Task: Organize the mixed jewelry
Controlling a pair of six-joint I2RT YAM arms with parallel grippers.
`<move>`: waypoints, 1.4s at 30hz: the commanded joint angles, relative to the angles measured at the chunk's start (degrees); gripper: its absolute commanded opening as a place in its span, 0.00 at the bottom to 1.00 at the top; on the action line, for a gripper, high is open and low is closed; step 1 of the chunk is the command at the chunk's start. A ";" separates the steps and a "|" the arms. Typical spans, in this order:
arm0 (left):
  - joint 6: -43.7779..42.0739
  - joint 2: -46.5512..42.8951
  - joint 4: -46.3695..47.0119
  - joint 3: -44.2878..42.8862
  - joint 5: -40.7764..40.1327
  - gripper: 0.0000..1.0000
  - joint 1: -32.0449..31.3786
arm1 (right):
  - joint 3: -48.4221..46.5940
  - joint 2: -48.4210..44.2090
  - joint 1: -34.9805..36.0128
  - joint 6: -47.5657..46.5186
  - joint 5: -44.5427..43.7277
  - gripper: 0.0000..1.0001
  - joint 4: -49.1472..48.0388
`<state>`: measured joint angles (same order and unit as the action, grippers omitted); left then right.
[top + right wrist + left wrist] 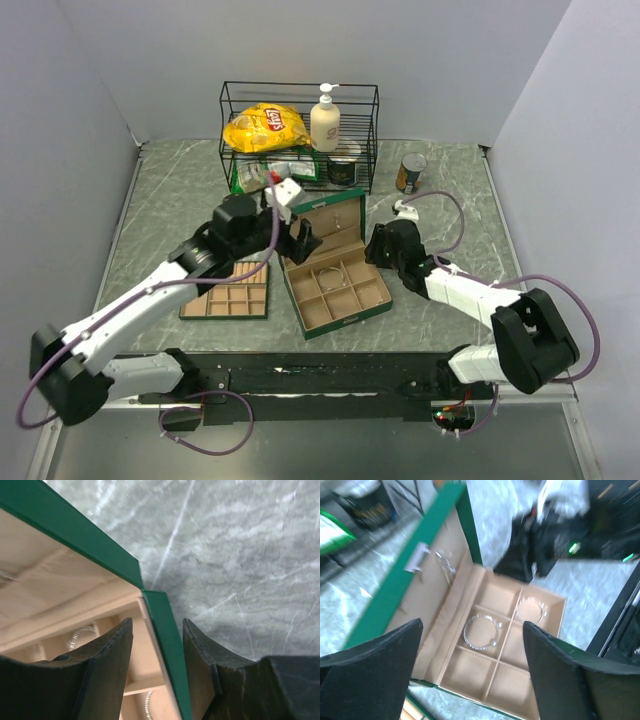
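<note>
The green box stands open in the middle of the table, its lid upright. In the left wrist view two silvery wire bangles lie in its tan compartments, one on the left and one on the right. My left gripper is open and empty, hovering above the box. My right gripper is open, its jaws straddling the box's green right wall with a gap on each side. Bits of a bangle show inside. No gold ring is in view.
A flat tan compartment tray lies left of the box, under my left arm. A black wire rack at the back holds a yellow chips bag, a soap bottle and a tin. A can stands back right.
</note>
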<state>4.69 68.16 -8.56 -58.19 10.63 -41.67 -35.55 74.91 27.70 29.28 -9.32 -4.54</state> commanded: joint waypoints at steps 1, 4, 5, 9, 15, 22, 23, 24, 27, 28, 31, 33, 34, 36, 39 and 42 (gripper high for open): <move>1.55 -7.32 -0.05 1.94 -5.26 0.95 -0.25 | -1.10 1.55 -0.55 -1.24 0.09 0.51 1.19; 1.99 -10.84 -0.76 4.31 -8.87 0.97 0.10 | -1.45 2.52 -0.46 -1.50 0.01 0.50 1.98; 2.34 -11.81 -0.93 5.01 -10.01 0.97 0.27 | -1.36 2.69 -0.54 -1.50 -0.08 0.50 2.07; 3.22 -16.12 -2.33 8.00 -10.46 0.96 3.25 | -1.10 3.22 -0.55 -1.59 -0.35 0.47 2.43; 5.07 -20.78 -7.86 8.62 -15.02 0.96 7.38 | -1.01 4.10 -0.72 -1.68 -0.78 0.43 3.13; 6.91 -25.00 -13.41 10.38 -22.31 0.96 11.87 | -1.80 5.50 -1.25 -1.07 -1.22 0.39 4.27; 7.26 -25.44 -13.59 10.90 -22.50 0.96 12.48 | -2.06 5.94 -1.25 -1.06 -1.22 0.38 4.27; 7.53 -26.32 -13.59 11.08 -22.76 0.96 13.62 | -2.15 6.12 -1.34 -1.06 -1.22 0.35 5.58; 8.58 -27.11 -13.24 11.96 -23.90 0.96 15.91 | -2.77 6.65 -2.04 -0.19 -1.14 0.25 6.38; 9.19 -26.94 -13.33 11.88 -24.25 0.96 16.35 | -2.94 6.73 -2.21 -0.10 -1.22 0.24 6.90; 11.73 -26.24 -13.59 11.87 -29.33 0.96 18.11 | -3.38 6.39 -2.39 -0.27 -1.31 0.22 7.08; 13.41 -25.63 -13.94 12.31 -34.70 0.96 19.69 | -3.74 6.12 -2.83 -0.27 -1.40 0.20 7.43; 14.20 -25.71 -13.68 12.49 -35.24 0.96 20.39 | -3.91 6.03 -3.18 -0.19 -1.66 0.20 7.70; 15.26 -25.88 -12.89 13.63 -36.38 0.96 22.24 | -4.70 6.21 -3.79 -0.19 -1.93 0.18 8.66; 16.14 -26.41 -12.27 15.21 -37.00 0.96 24.35 | -5.49 6.47 -4.24 -0.62 -1.84 0.18 9.19; 16.14 -26.41 -12.62 15.30 -37.61 0.96 26.28 | -6.28 6.82 -4.76 -0.89 -2.02 0.17 10.07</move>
<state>18.96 42.48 -22.15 -43.00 -23.59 -17.58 -39.35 80.42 24.43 28.58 -8.14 2.31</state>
